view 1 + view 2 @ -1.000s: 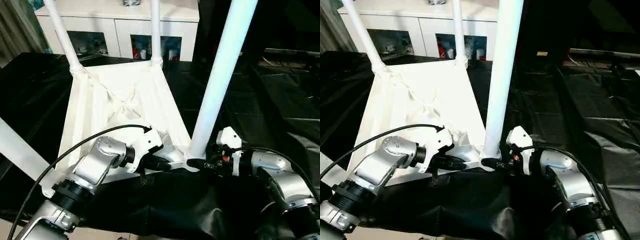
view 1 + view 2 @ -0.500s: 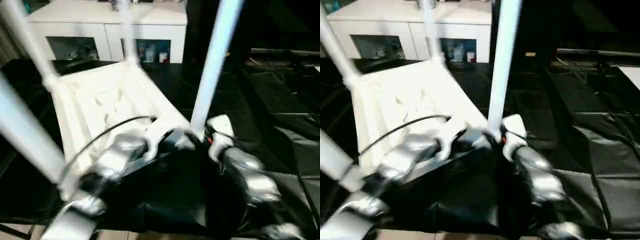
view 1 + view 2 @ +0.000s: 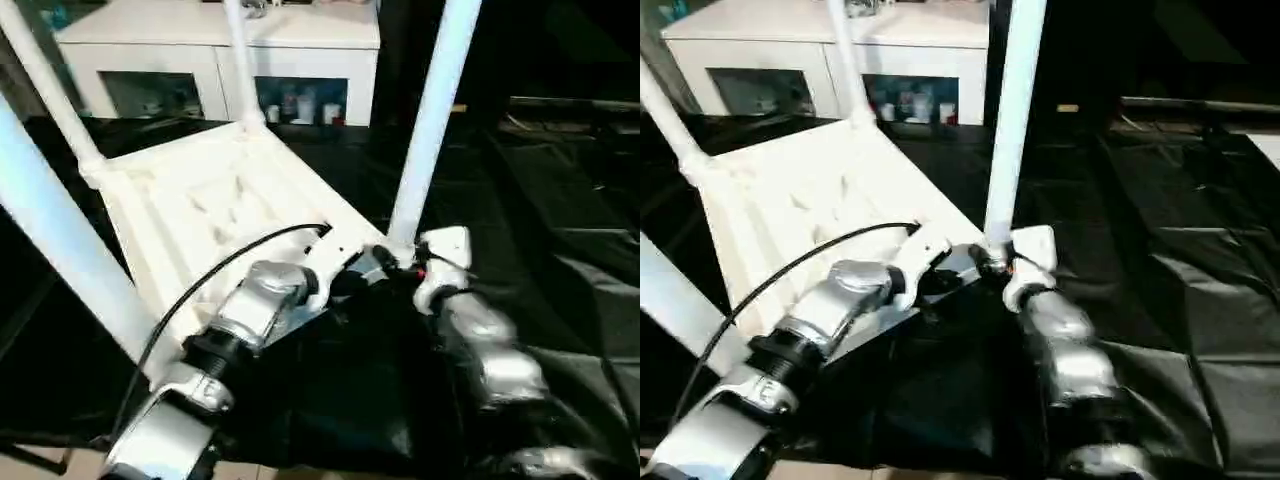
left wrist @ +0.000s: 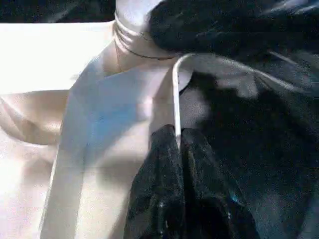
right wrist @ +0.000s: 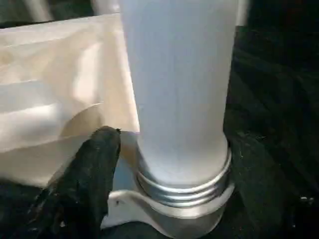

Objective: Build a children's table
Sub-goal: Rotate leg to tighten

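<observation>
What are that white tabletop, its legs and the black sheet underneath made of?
The tabletop looks like moulded white plastic, matte, with raised ribs. The leg seems a smooth white plastic tube with threaded rings at its base. The black sheet looks like glossy plastic film, wrinkled and reflective.

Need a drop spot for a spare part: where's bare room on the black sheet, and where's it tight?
Free: the black sheet to the right of the near-right leg. Crowded: the near corner of the upturned tabletop, where the left claw pinches its rim and the right claw sits at the leg's base.
</observation>
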